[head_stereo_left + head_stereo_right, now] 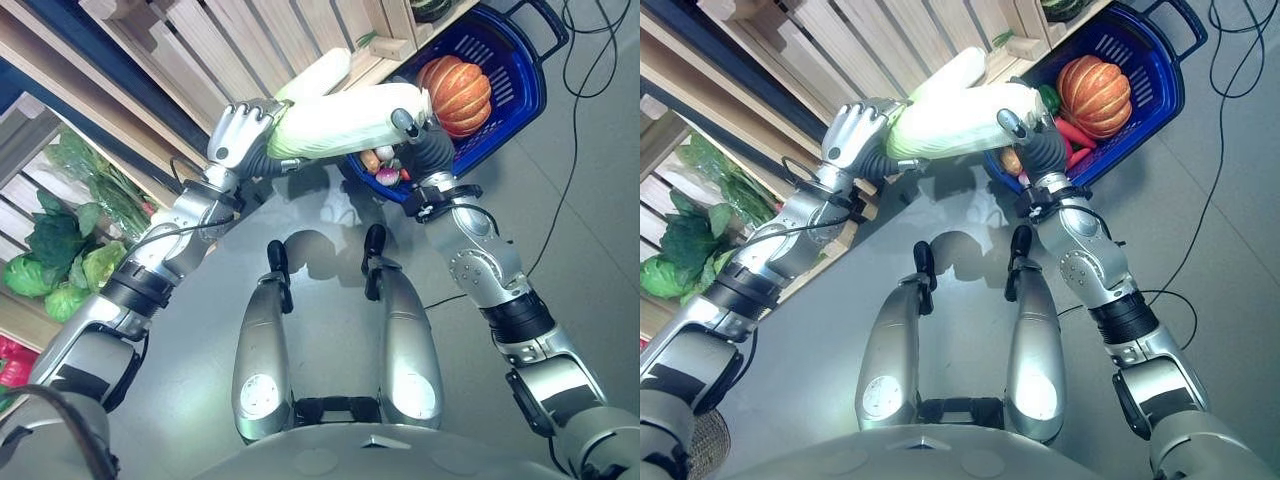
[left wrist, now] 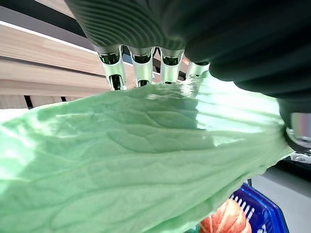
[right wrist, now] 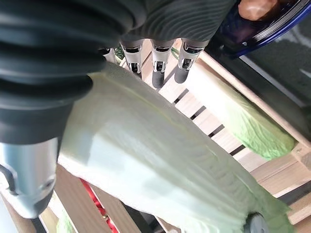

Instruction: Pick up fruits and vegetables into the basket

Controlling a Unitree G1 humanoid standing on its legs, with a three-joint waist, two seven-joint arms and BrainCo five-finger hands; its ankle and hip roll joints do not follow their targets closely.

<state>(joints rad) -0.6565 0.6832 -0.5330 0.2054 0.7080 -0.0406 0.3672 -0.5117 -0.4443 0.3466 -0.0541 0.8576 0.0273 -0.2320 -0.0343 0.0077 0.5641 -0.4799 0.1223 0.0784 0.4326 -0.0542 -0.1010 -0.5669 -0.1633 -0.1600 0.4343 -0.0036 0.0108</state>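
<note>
Both robot hands had a long napa cabbage (image 1: 340,122) between them, above the floor and in front of a wooden shelf (image 1: 190,60). The left robot hand (image 1: 238,135) held the pale green leafy end, its fingers (image 2: 141,68) curled over the top of the leaves and its thumb under them. The right robot hand (image 1: 418,135) was still open around the whiter stem end, its fingers (image 3: 158,65) lying over the cabbage and its thumb against the near side.

The cabbage's long axis ran from one robot hand to the other, roughly level. The stem end at the right robot hand was the end nearer the blue basket (image 1: 520,85), whose rim sat just beyond and beside that hand. The right arm was judged the nearer one for the drop.

Inside the basket, an orange pumpkin (image 1: 455,92) filled much of the far part, and smaller produce, among it what looked like a red onion (image 1: 387,177), lay at the near rim just under the right robot hand. The pumpkin left limited room for so long a vegetable, so the cabbage would probably need to go in stem-first or rest across the load.

Beyond the left robot hand, a second napa cabbage (image 1: 318,72) lay on the shelf slats. Leafy greens (image 1: 70,220) were stacked far off to the side of the left arm.
</note>
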